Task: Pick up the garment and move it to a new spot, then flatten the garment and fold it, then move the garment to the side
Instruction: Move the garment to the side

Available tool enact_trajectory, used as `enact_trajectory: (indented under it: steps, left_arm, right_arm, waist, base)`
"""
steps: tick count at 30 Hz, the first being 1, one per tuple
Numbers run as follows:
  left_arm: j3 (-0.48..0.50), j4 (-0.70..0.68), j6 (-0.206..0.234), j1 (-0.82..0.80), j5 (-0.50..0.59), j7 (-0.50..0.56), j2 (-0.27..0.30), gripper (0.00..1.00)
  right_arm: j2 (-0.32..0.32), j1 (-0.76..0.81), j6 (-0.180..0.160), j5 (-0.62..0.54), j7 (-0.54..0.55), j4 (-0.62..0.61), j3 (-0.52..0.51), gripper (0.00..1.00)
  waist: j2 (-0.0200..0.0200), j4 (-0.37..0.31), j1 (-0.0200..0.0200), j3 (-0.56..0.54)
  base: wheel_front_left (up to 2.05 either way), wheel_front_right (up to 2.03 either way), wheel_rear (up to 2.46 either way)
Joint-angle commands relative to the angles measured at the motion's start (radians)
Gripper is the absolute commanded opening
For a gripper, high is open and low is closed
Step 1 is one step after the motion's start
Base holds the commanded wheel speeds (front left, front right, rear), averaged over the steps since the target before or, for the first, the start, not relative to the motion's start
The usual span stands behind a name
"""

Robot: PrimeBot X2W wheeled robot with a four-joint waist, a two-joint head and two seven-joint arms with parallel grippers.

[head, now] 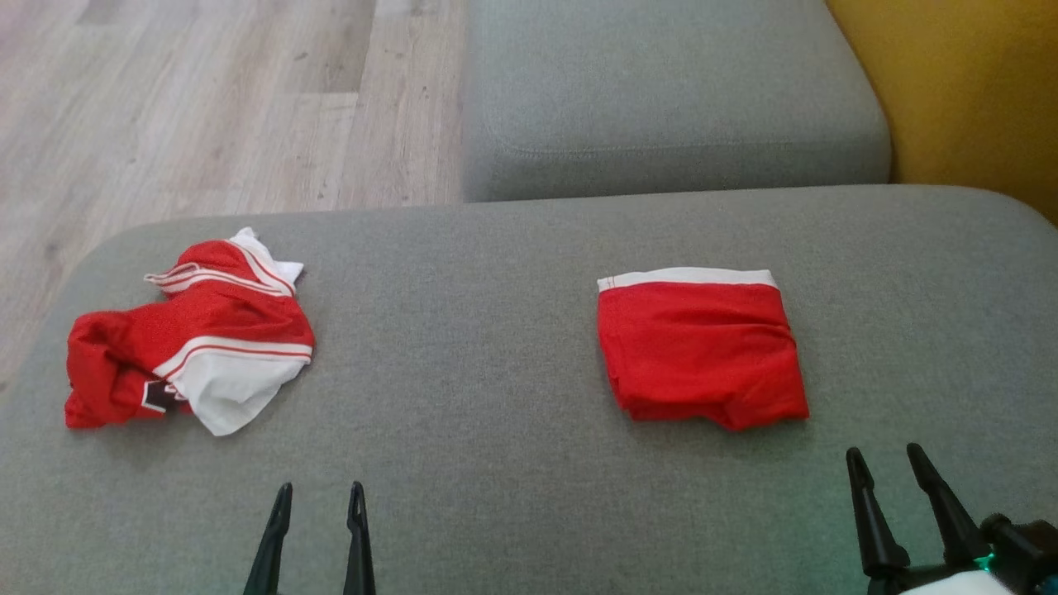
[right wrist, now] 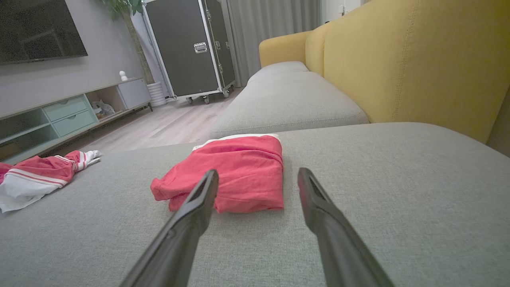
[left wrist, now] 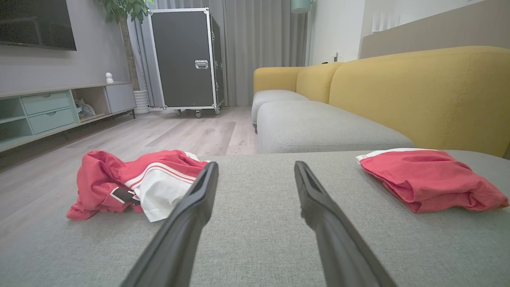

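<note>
Crumpled garment (head: pixel 194 330) lies far-left of the left tool (head: pixel 321 489), nearer it than the right tool (head: pixel 884 451); both tools gape wide, empty.

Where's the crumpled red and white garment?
Head view: the crumpled red and white garment lies on the grey sofa cushion, left of and beyond the left gripper.
</note>
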Motion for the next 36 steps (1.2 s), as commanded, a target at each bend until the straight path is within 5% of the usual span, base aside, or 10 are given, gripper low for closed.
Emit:
enact_trajectory:
  steps: [1, 20, 36]
  left_arm:
    - [0.033, -0.03, -0.002, -0.067, 0.0, -0.005, -0.01, 1.0]
    - [-0.037, -0.057, 0.016, -0.172, -0.007, -0.005, -0.013, 1.0]
    - [-0.133, -0.039, 0.042, -0.305, -0.025, -0.005, -0.013, 1.0]
  right_arm:
    - [-0.02, -0.039, -0.001, -0.009, -0.011, -0.029, 0.013, 1.0]
    - [-0.126, -0.266, -0.001, 0.036, -0.009, 0.1, 0.057, 1.0]
    - [-0.249, -0.558, -0.001, 0.28, 0.211, 0.341, 0.225, 1.0]
  waist:
    - [-0.0001, 0.0, -0.0001, 0.01]
    - [-0.0001, 0.02, -0.0001, 0.213]
    - [-0.0001, 0.086, -0.0001, 0.35]
  base:
    - [0.0, 0.0, 0.0]
    - [0.0, 0.0, 0.0]
    - [0.0, 0.0, 0.0]
